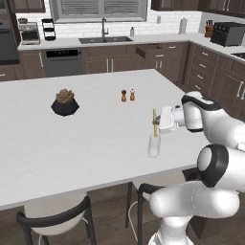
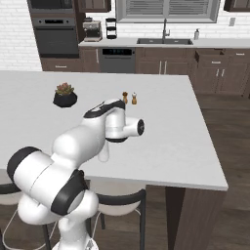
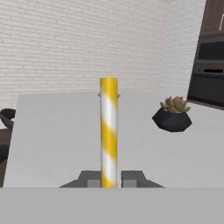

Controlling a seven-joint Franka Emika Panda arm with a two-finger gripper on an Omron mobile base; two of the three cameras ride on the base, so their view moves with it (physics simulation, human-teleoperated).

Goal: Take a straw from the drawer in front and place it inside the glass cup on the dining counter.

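The gripper (image 1: 156, 125) is clenched on the straw (image 1: 154, 122), held upright right over the cup (image 1: 154, 145) near the counter's (image 1: 72, 139) front edge. Risk from here — if the straw isn't centred over the cup's mouth, it could catch the rim, tip the cup or fall flat on the counter.

Straw (image 3: 108, 131) lower end cut off; glass cup (image 1: 154, 146) behind arm in right base view

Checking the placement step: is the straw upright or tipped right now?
Upright. The straw stands vertical in the shut tool, directly above the glass cup.
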